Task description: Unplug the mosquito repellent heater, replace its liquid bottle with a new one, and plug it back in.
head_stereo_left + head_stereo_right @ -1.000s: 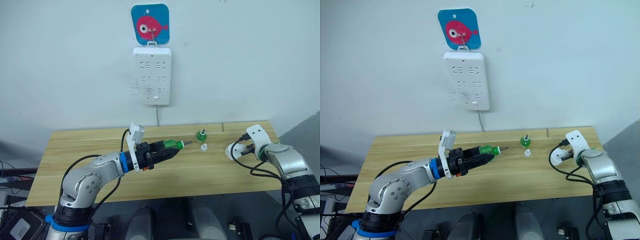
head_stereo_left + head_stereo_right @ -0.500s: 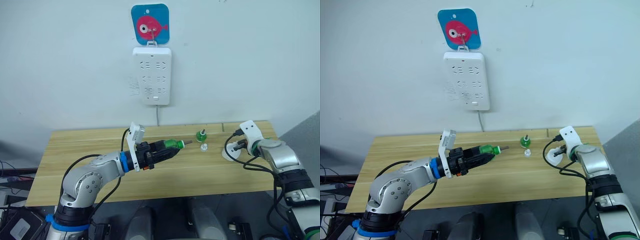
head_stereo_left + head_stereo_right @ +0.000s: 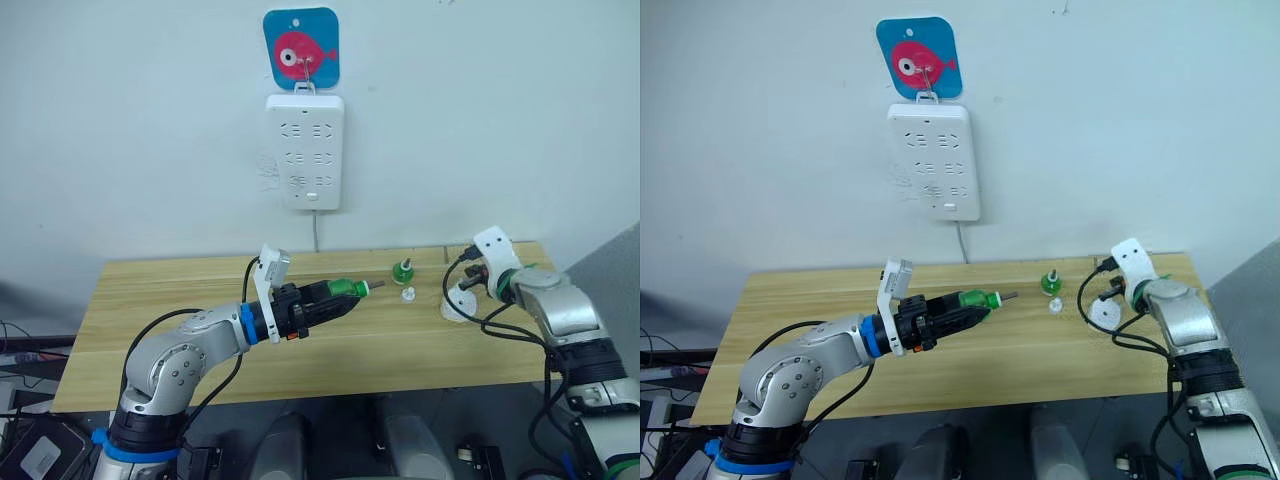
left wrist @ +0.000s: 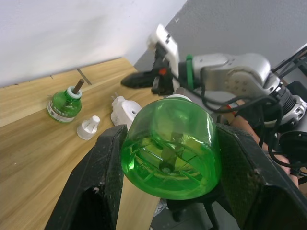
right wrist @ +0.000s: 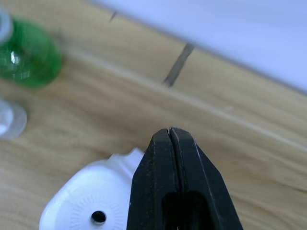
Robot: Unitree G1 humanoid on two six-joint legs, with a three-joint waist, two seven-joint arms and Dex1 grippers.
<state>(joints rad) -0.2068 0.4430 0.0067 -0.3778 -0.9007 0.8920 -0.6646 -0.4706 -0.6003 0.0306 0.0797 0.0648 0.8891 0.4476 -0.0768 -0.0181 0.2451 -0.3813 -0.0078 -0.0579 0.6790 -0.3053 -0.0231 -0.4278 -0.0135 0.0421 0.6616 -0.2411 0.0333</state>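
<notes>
Head views: the heater (image 3: 458, 303) lies unplugged on the wooden counter (image 3: 180, 300) near its right end, just under the right pincer (image 3: 470, 282). The left pincer (image 3: 335, 295) is closed on a green bottle (image 3: 345, 290) held above the counter. A second green bottle (image 3: 402, 270) and a white cap (image 3: 408, 294) stand between them. The power strip (image 3: 304, 151) hangs on the wall under a fish hook plate (image 3: 300, 47).

Left wrist view: the held bottle (image 4: 169, 146) sits snug between both fingers (image 4: 103, 167); it looks smooth, light and likely slippery.

Right wrist view: the fingers (image 5: 175, 177) are pressed together, holding nothing, just above the heater (image 5: 91, 203). Its shell looks hard, light and rounded; gripping across its flatter sides seems safest.
</notes>
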